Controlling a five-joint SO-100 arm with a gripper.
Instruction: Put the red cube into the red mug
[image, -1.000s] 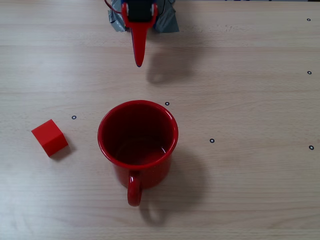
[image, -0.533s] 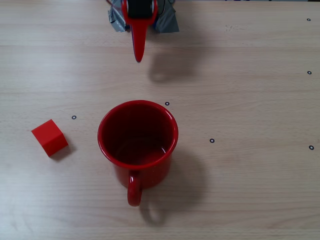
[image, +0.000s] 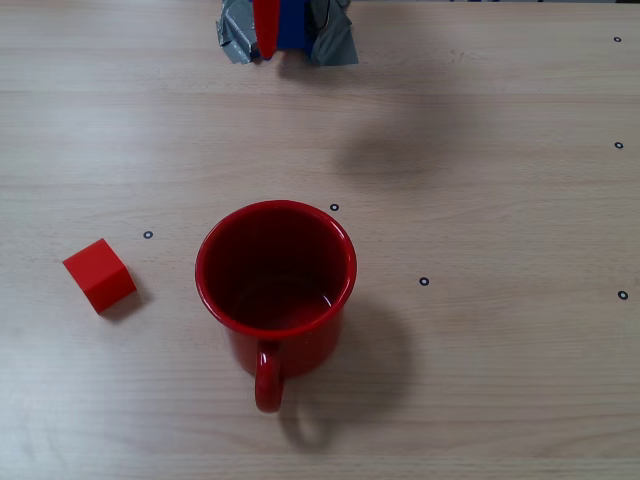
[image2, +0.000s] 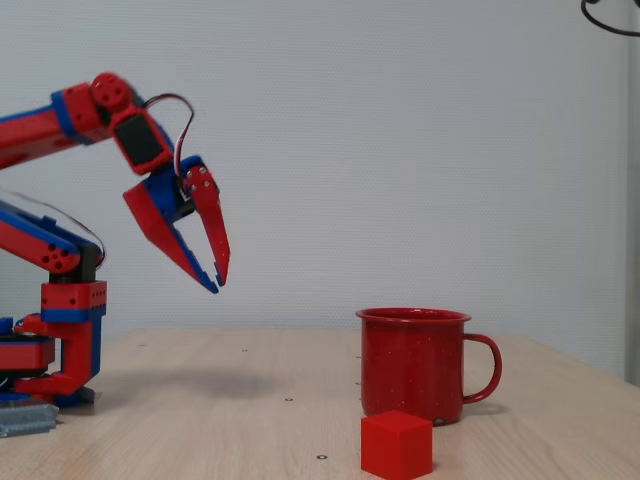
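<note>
The red cube (image: 98, 275) lies on the wooden table, left of the red mug (image: 275, 285) in a fixed view. In another fixed view the red cube (image2: 397, 443) sits in front of the red mug (image2: 413, 362), which stands upright with its handle to the right. Nothing shows inside the mug. My gripper (image2: 217, 285) hangs high above the table at the left, far from both, pointing down. Its fingertips are together with nothing between them. From above only part of the gripper (image: 268, 42) shows at the top edge.
The arm's base (image2: 60, 340) stands at the table's left end, fixed with grey tape (image: 335, 42). Small black ring marks (image: 423, 281) dot the tabletop. A white wall stands behind the table.
The gripper has risen straight up, its tip moving up the picture away from the mug. Cube and mug have not moved.
</note>
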